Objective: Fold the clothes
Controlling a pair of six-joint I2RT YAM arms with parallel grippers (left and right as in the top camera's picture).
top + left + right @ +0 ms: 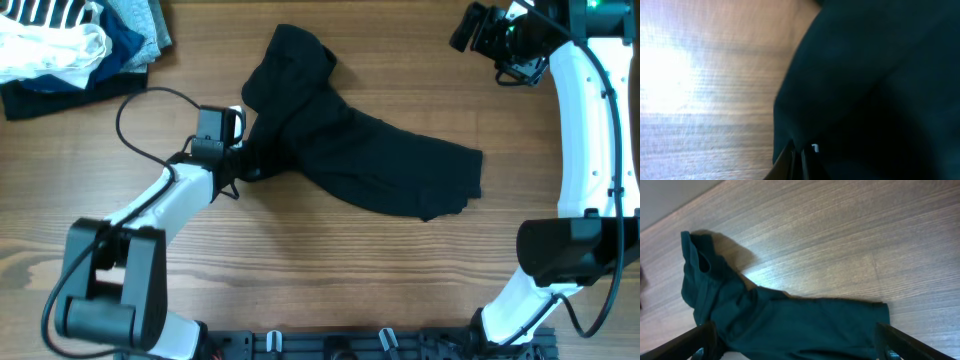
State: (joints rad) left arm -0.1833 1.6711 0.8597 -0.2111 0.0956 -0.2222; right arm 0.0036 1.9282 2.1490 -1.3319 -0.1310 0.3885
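Observation:
The clothes (pixel 370 150) are one black garment, lying crumpled across the middle of the wooden table. A narrower part reaches toward the back left. My left gripper (pixel 250 165) sits low at the garment's left edge. In the left wrist view its fingers (pixel 790 162) are pressed together with a fold of the black fabric (pixel 880 90) pinched at their tips. My right gripper (pixel 468 32) hangs high at the back right, away from the cloth. It is wide open with nothing between its fingers (pixel 702 340), and the garment (pixel 790 325) shows far below it.
A heap of white, striped, light-blue and navy garments (pixel 70 45) lies at the back left corner. A black cable (pixel 140 110) loops over the table beside the left arm. Bare wood (pixel 330 270) stretches in front of the garment.

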